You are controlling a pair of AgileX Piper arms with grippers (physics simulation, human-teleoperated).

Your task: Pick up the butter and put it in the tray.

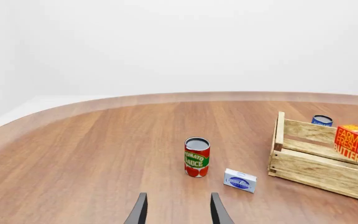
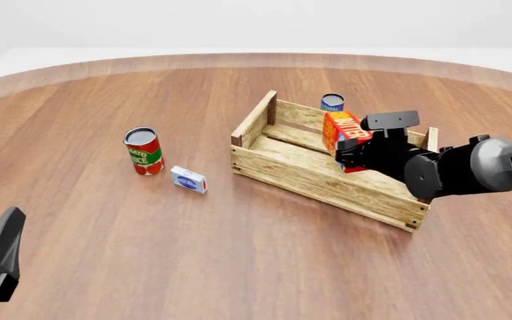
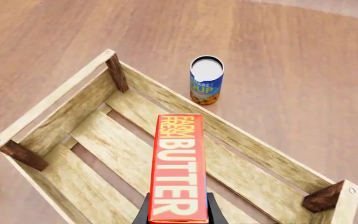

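The butter, a red carton with orange-yellow lettering, is held in my right gripper above the inside of the tray, a pale wooden slatted crate. In the right wrist view the butter stands between the fingers, over the tray's slatted floor. In the left wrist view the butter shows over the tray. My left gripper is open and empty, low at the near left of the table, far from the tray.
A red-green tomato sauce can stands left of the tray, with a small blue-white box beside it. A blue soup can stands just behind the tray's far wall; it also shows in the right wrist view.
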